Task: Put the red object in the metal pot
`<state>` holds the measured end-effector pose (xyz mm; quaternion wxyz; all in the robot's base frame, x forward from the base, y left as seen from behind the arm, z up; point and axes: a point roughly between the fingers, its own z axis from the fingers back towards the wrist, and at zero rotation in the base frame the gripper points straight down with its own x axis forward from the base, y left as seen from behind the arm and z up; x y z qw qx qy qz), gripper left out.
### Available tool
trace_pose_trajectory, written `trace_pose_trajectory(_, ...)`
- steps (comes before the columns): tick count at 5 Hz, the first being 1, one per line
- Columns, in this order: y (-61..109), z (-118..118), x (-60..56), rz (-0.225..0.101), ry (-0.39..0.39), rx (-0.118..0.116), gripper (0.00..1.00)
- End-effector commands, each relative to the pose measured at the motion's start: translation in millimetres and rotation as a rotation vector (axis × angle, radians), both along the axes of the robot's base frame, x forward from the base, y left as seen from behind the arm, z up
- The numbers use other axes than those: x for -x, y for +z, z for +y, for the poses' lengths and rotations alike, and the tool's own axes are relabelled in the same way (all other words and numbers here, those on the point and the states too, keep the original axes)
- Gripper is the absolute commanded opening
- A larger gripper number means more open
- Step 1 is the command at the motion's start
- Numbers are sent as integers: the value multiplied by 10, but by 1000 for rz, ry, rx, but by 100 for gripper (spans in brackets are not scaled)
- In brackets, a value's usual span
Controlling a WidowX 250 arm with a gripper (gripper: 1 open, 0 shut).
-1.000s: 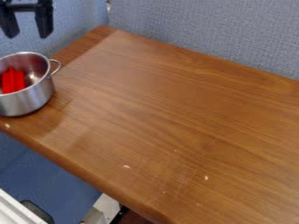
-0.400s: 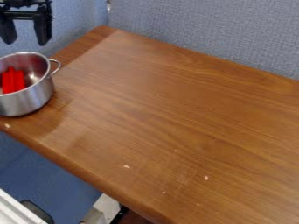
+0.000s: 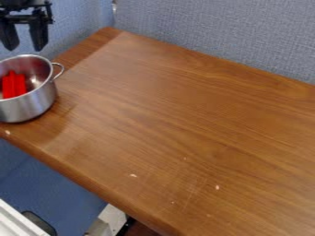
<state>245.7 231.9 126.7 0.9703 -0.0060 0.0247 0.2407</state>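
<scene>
Already the red object (image 3: 14,85) lies inside the metal pot (image 3: 26,88), which stands at the far left corner of the wooden table (image 3: 185,129); the block leans against the pot's left inner wall, its red showing above the rim line on that side. So the placing step looks finished, and what remains, by my reading, is only for the arm to clear away from the pot without knocking it, since the pot sits close to the table's left edge.

From the single camera view, the gripper (image 3: 24,35) hangs at the top left corner, above and slightly behind the pot, pointing down. Its two dark fingers (image 3: 39,37) show as separate prongs, and the gap between them looks wide and I take the jaws as open. Nothing is held between them, and they touch neither the pot nor the block; clear space separates fingertips and rim.
</scene>
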Motion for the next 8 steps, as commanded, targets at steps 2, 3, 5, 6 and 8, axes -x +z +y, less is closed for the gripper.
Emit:
trace_pose_trajectory(2, 253, -119, 16, -36, -128, -8, 100)
trace_pose_trajectory(3, 304, -173, 5, -36, -195, -9, 100)
trace_pose_trajectory(5, 150, 90, 71, -32, -59, -11, 100)
trace_pose_trajectory(6, 122, 6, 58, -29, -100, -14, 100)
trace_pose_trajectory(8, 214, -257, 19, -39, -229, -21, 100)
